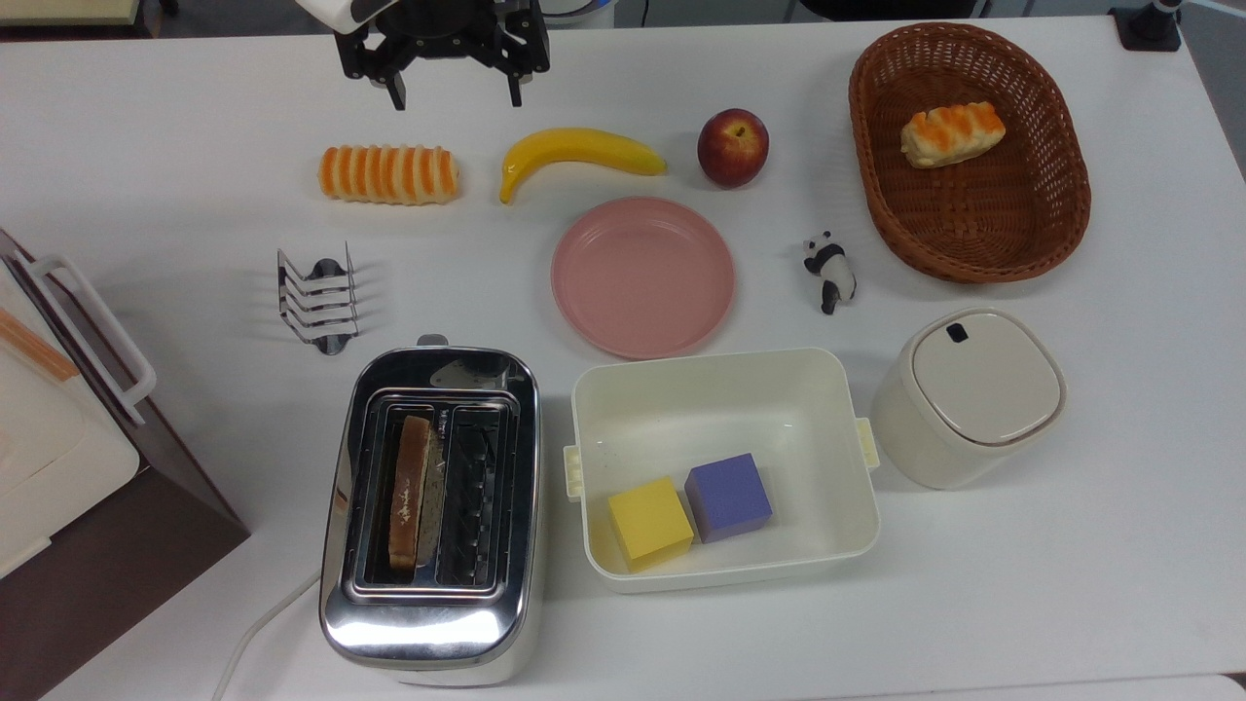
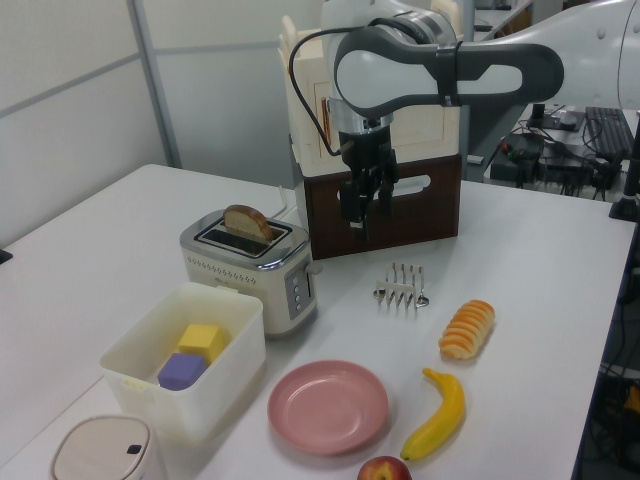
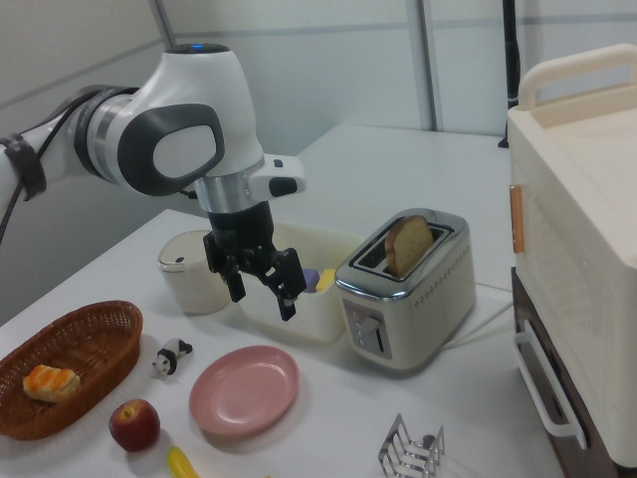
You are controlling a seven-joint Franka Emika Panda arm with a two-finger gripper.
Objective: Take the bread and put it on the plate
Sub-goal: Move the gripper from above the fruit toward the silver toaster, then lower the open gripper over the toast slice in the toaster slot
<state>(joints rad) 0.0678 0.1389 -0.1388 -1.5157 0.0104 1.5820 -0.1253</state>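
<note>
The bread (image 1: 409,492) is a brown slice standing upright in the left slot of a chrome toaster (image 1: 428,623), its rounded top sticking out (image 2: 248,222) (image 3: 408,244). The pink plate (image 1: 642,277) lies bare in the middle of the table (image 2: 328,407) (image 3: 245,390). My gripper (image 1: 456,97) hangs open in the air at the top view's upper edge, fingers pointing down, beyond the ridged roll and banana. In the left view my gripper (image 2: 362,212) is above the toast rack; in the right view my gripper (image 3: 262,299) is above the plate's far side. It holds nothing.
An orange-striped roll (image 1: 388,174), a banana (image 1: 576,151) and an apple (image 1: 732,147) lie below the gripper. A toast rack (image 1: 316,297), panda figure (image 1: 829,270), wicker basket (image 1: 1032,224) with a bun, cream tub (image 1: 725,389) with two cubes, lidded pot (image 1: 973,394) and bread box (image 1: 58,428) surround the plate.
</note>
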